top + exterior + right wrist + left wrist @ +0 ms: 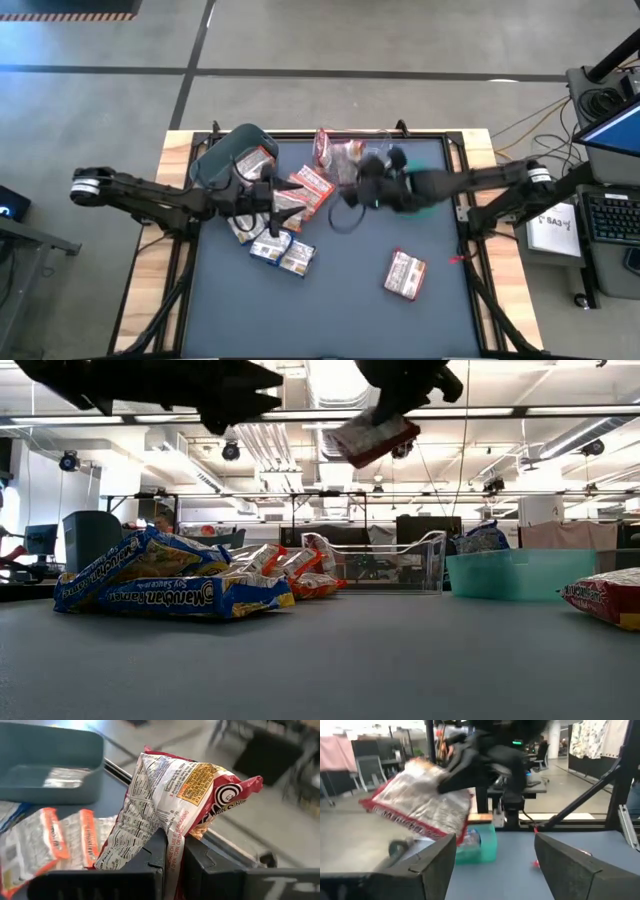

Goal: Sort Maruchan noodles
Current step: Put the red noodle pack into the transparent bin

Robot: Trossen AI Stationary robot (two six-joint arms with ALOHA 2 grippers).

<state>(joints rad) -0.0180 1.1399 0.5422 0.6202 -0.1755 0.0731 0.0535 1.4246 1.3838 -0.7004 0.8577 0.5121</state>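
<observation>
A maroon-and-white Maruchan packet hangs high over the table's middle, with my right gripper shut on it; the low view shows the same packet well above the surface. My left gripper stands open and level with nothing between its fingers, above a pile of blue-and-white packets and orange packets on the left half of the table. Another maroon packet lies flat at the near right. My right gripper pinches one end of the packet between its two fingers; the wrapper is creased where they meet. The rest of the packet sticks out beyond the fingertips, its printed back showing. It is tilted and lifted clear of the table and of the bins.
A grey bin with a packet in it stands at the far left. A clear bin holding maroon packets is at the far middle. A green bin sits toward the right under my right arm. The near middle of the table is bare.
</observation>
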